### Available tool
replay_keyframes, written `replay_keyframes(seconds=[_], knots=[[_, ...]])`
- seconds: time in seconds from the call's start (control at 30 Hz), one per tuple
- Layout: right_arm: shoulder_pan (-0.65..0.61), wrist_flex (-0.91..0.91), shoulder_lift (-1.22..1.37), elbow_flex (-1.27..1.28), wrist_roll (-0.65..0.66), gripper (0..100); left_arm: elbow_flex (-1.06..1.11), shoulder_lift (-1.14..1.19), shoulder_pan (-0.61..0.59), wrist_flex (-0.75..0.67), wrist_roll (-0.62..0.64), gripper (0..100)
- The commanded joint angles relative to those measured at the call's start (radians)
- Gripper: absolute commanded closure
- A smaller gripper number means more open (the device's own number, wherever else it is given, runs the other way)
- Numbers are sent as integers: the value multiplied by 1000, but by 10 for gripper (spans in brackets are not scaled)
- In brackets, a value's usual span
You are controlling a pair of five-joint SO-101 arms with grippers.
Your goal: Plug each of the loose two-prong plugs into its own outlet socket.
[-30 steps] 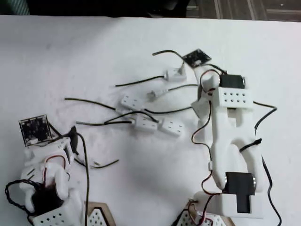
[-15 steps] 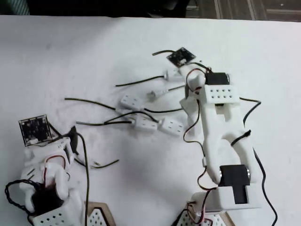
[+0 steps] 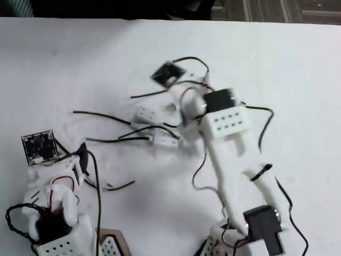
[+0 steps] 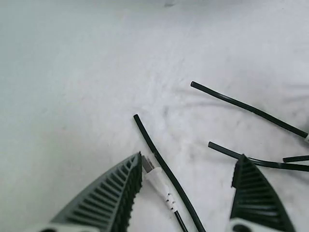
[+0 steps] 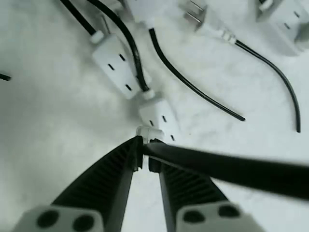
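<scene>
- Several sockets close by, hanging right gripper (image 5: 146,145) low over the mid-table cluster, fingers clamping held plug (image 5: 147,131).
- Pinching that small white piece by its body, trailing its black cord (image 5: 231,169) away past one finger.
- Carrying its tip above the end of socket (image 5: 159,115); prongs hiding between, not yet seated.
- Lying just beside, second socket (image 5: 113,65), slots facing up, black wire (image 5: 128,43) running along its side toward the first.
- Resting apart from both, spare plug (image 5: 195,13), prongs bare, lying flat on table (image 5: 43,125).
- Sitting beyond that, third socket (image 5: 285,21), slots showing.
- Hanging left gripper (image 4: 189,162) low at the table's front-left, fingers spreading wide apart, gripping nothing.
- Lying between those fingers, nearly touching one, near plug (image 4: 157,182): white, prongs bare, joining no socket.
- Running alongside it, loose lead (image 4: 149,140), black, cut end pointing away.
- Crossing the table farther out, two more leads (image 4: 246,108), also black.
</scene>
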Motion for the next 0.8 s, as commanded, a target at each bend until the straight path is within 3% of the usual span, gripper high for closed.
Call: replay_keyframes(seconds=[0.0,0.13,0.33,0.43,0.6,0.77], knots=[[-137,8,-53,-9,-89,981,-5,-7,-1,-20,-8,695],[-248,-24,4,-8,-153,963,-5,-7,-1,-20,-8,695],[-361,-24,107,-12,-311,776,-5,-7,-1,-20,-8,695],[-390,-10,94,-31,-310,794,-5,-7,-1,-18,-8,695],[-346,139,-7,-175,-310,809,-5,-7,-1,-18,-8,695],[-150,165,-36,-259,-229,809,-5,-7,-1,-18,-8,695]])
